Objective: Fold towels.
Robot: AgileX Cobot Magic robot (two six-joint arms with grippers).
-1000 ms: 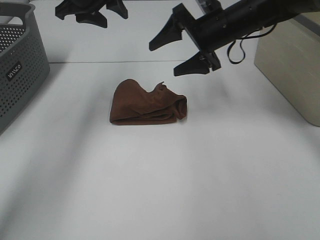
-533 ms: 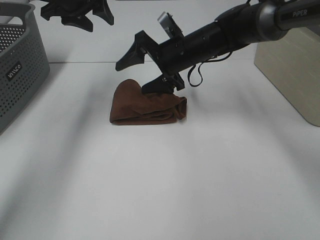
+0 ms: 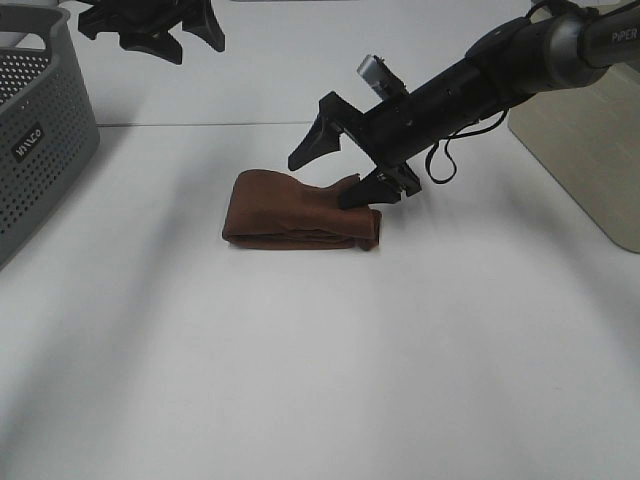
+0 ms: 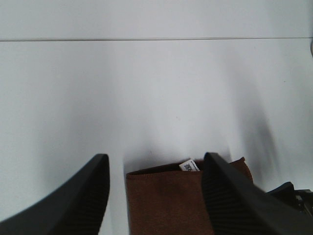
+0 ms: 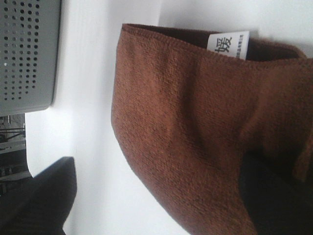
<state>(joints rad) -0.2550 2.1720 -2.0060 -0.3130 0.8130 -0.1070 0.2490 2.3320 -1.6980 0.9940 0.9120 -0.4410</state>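
Towel (image 3: 300, 210) lies mid-desk as a compact folded bundle, long axis left-right, white tag (image 5: 228, 45) peeking from the far edge. Right claw (image 3: 345, 170) spread wide, nothing held; its lower finger rests on or just above the towel's right end, probably pressing the last fold flat. Contact cannot be confirmed. Left claw (image 3: 150, 28) parked high at the far left, partly spread, empty, clear of the work, likely to leave the right arm room. Desk (image 3: 330, 380) bare on the near side and to the right of the bundle. Grey basket (image 3: 45, 130) at the left edge and a beige box (image 3: 585, 140) at the right edge limit sideways sweeps.
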